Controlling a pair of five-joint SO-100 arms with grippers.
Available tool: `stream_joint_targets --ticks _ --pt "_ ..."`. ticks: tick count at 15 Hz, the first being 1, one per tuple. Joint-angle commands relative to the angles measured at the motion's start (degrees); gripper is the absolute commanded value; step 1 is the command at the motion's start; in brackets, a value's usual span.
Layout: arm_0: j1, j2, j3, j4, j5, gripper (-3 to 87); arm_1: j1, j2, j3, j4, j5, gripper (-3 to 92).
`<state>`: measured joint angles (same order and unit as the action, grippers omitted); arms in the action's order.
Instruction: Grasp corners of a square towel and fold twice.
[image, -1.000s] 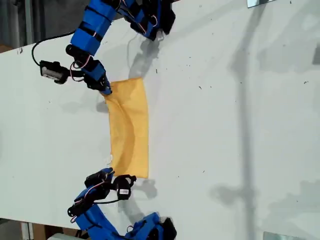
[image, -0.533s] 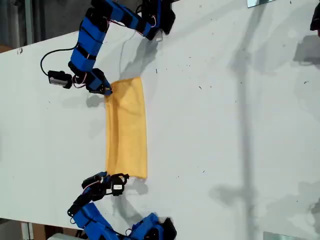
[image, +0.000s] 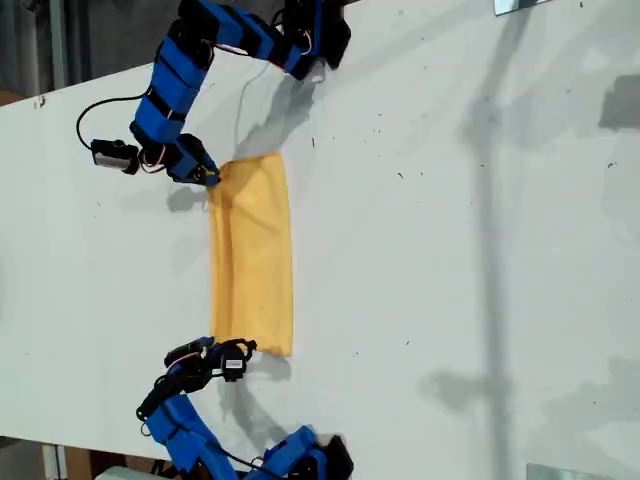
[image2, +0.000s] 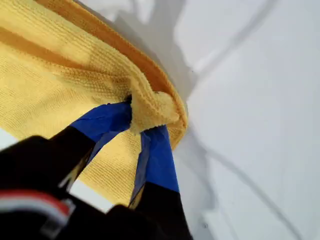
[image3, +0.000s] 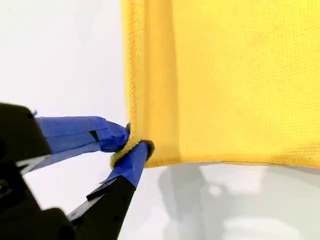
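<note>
While both corner grips hold, entries run from jaws outward.

1. My first gripper (image2: 145, 117): blue-taped jaws pressed together on a bunched corner (image2: 155, 111) of the towel (image2: 60, 85); the hem curls over the tips.
2. My second gripper (image3: 134, 145): jaws pinching another corner (image3: 123, 152), with the towel (image3: 240, 75) lying flat away from it and a doubled edge showing beside the grip.
3. Towel (image: 255, 250), exterior view: a narrow doubled strip on the white table (image: 450, 250), left of centre in that view, spanning between the upper arm (image: 170, 90) and the lower arm (image: 185, 420). Which of these is first or second cannot be told.
4. Change over the last second: a slack, curved wrinkle along the strip's exterior-view left edge has gone; the strip now reads straighter and tauter, its ends drawn apart.
5. Judgement: the first fold is still under way, its held edge not yet laid down. The second fold, one short end carried over to the other, remains. Risk: a thin corner pinch may slip under tension.
</note>
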<state>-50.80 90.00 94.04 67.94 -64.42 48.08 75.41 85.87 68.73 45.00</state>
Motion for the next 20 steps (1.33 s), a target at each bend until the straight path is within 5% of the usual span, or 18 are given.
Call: stream_joint_targets --ticks 1,6,16,17,18,20 --pt "5.27 10.55 1.23 2.55 -2.37 -0.3 -2.64 10.9 -0.7 2.37 -0.79 -0.1" --pt "15.29 24.61 15.03 2.9 -9.32 -0.3 -12.48 19.16 10.2 5.71 3.96 -0.1" --pt "25.58 27.07 30.23 -9.05 -17.4 -0.3 -20.13 19.51 23.91 1.85 11.95 -0.1" --pt "25.66 27.07 31.2 -9.67 -18.02 -0.2 -20.57 19.42 24.79 1.14 12.13 2.7" --pt "26.19 27.25 31.29 -9.4 -18.11 11.0 -21.18 19.34 25.05 1.05 12.13 18.9" --pt "27.86 29.36 30.5 -7.47 -18.46 22.2 -21.97 21.18 24.7 2.37 12.13 32.7"
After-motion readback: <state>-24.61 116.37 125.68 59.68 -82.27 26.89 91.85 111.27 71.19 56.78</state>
